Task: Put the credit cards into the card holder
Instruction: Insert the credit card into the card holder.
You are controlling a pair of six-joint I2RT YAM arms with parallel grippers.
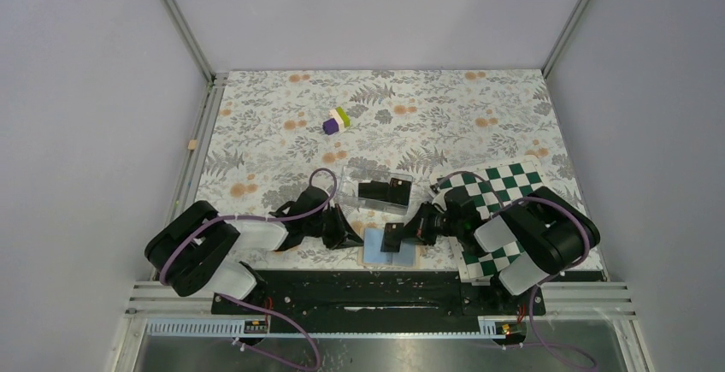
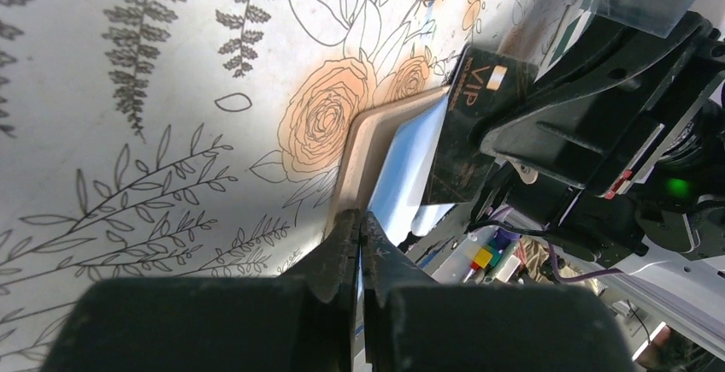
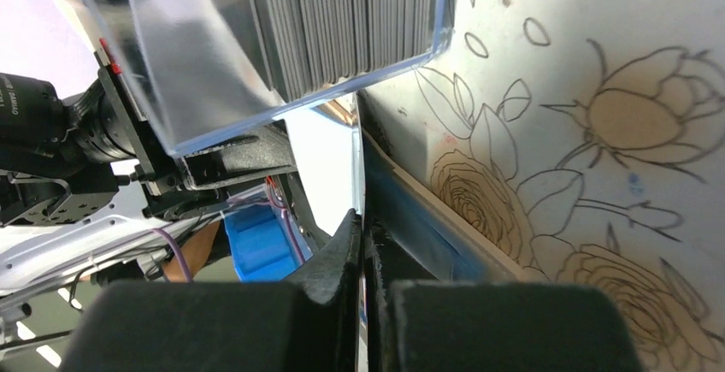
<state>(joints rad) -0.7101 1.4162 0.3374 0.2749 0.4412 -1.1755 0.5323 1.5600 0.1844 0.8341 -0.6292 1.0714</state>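
Right jaws are shut on 1 black credit card (image 2: pixel 474 128), tilted over the blue inside of the open card holder (image 2: pixel 400 171). Left jaws are closed at its tan edge; I cannot tell whether they pinch it. Just beyond both, a clear case (image 1: pixel 350 188) holds more cards (image 1: pixel 383 191).

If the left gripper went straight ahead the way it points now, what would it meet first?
The card holder: its tan edge lies right ahead of the shut left gripper, perhaps already touching it; depth is unclear from the wrist view.
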